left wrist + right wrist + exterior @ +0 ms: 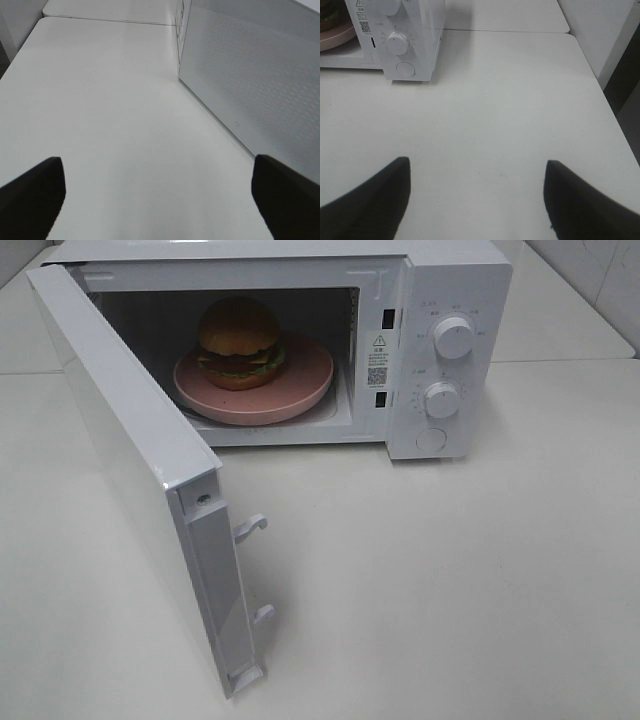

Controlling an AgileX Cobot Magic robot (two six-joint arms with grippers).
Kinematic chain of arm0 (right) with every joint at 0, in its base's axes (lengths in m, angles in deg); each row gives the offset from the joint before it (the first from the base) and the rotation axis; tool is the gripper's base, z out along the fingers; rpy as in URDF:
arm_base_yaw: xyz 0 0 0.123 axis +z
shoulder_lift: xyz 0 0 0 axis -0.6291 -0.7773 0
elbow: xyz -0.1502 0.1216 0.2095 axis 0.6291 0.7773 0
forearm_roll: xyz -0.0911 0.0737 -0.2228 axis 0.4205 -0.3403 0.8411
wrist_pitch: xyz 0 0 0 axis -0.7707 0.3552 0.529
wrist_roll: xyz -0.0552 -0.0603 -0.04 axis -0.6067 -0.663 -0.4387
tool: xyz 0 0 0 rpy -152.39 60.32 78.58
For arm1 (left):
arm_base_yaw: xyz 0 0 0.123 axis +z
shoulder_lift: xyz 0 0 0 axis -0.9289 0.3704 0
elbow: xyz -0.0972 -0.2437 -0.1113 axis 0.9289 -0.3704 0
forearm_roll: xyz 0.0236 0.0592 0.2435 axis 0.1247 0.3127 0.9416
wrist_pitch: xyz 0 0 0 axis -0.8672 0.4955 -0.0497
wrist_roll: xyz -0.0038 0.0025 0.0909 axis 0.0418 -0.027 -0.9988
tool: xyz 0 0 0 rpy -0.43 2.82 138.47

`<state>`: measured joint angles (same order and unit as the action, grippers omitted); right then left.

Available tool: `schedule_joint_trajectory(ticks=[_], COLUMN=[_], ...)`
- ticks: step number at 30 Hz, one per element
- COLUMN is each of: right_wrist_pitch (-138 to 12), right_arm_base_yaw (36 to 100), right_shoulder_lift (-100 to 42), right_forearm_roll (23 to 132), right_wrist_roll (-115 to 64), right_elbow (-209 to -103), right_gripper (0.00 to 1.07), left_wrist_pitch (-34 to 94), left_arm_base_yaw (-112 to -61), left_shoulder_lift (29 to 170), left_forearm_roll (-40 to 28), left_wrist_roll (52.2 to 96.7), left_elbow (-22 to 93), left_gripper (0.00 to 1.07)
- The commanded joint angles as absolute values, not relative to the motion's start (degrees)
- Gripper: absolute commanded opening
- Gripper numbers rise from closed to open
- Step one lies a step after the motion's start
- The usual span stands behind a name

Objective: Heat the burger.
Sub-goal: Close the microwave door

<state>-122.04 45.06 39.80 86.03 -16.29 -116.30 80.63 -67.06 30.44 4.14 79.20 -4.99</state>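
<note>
The burger (239, 342), with a domed golden-brown bun, green lettuce and dark filling, sits on a round pink plate (300, 390) inside the white microwave (455, 270). The microwave door (130, 470) stands wide open toward the front left. Neither gripper shows in the exterior high view. In the left wrist view my left gripper (160, 200) is open and empty over the bare table, beside the outer face of the door (255, 75). In the right wrist view my right gripper (475, 200) is open and empty, in front of the microwave's control panel (400, 42); the plate's edge (337, 36) shows there.
The microwave has two white knobs (453, 338) (441, 399) and a round button (431, 440) on its right panel. The white table (450, 590) spreads in front. Two door latch hooks (250, 528) stick out from the door's edge. The table's right edge (605, 95) shows in the right wrist view.
</note>
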Motion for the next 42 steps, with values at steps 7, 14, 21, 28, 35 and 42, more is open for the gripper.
schedule_joint_trajectory(ticks=[7, 14, 21, 28, 35, 42], right_wrist_pitch=[-121.6, -121.6, -121.6, -121.6, -121.6, -121.6], right_arm_base_yaw=[44.9, 44.9, 44.9, 44.9, 44.9, 44.9], right_shoulder_lift=[41.4, 41.4, 41.4, 41.4, 41.4, 41.4], right_forearm_roll=[85.9, 85.9, 85.9, 85.9, 85.9, 85.9], right_wrist_roll=[-16.7, -16.7, -16.7, -16.7, -16.7, -16.7], right_elbow=[-116.2, -116.2, -116.2, -116.2, -116.2, -116.2], right_gripper=[0.71, 0.71, 0.70, 0.70, 0.70, 0.70], left_wrist_pitch=[71.2, 58.4, 46.8, 26.1, -2.7, -10.9], left_arm_base_yaw=[-66.9, -66.9, -66.9, -66.9, -66.9, -66.9], left_shoulder_lift=[35.0, 44.4, 51.1, 58.6, 68.8, 79.0], left_forearm_roll=[3.7, 4.0, 3.7, 4.0, 5.6, 10.7], left_wrist_roll=[81.5, 81.3, 81.1, 79.3, 79.6, 79.6], left_elbow=[-3.4, -3.8, -6.5, -12.4, -21.8, -22.6], left_gripper=[0.53, 0.22, 0.00, 0.00, 0.00, 0.00])
